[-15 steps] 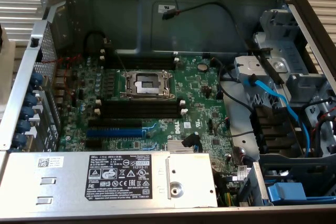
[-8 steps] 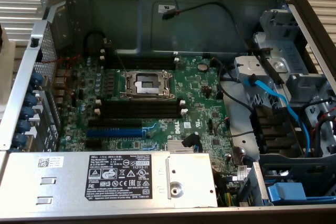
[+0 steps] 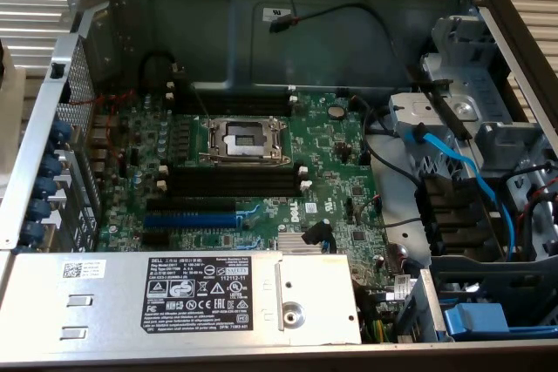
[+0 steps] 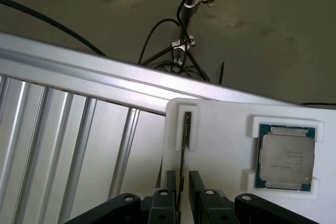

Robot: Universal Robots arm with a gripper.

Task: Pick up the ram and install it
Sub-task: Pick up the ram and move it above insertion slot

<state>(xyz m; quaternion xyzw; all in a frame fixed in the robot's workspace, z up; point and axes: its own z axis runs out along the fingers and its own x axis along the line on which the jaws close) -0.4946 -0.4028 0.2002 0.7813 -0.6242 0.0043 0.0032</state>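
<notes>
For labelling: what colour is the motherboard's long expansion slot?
The expansion slot is blue; clearest in the exterior view.

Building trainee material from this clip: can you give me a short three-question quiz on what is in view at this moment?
1. True or false: the thin dark-green ram stick sits edge-up in a slot of the white moulded holder.
2. What lies in the holder's other recess? A) a silver-topped processor chip B) a fan C) a screw
3. Fill in: on the green motherboard, the long black memory slots are ____.
Key: 1 true; 2 A; 3 empty.
</notes>
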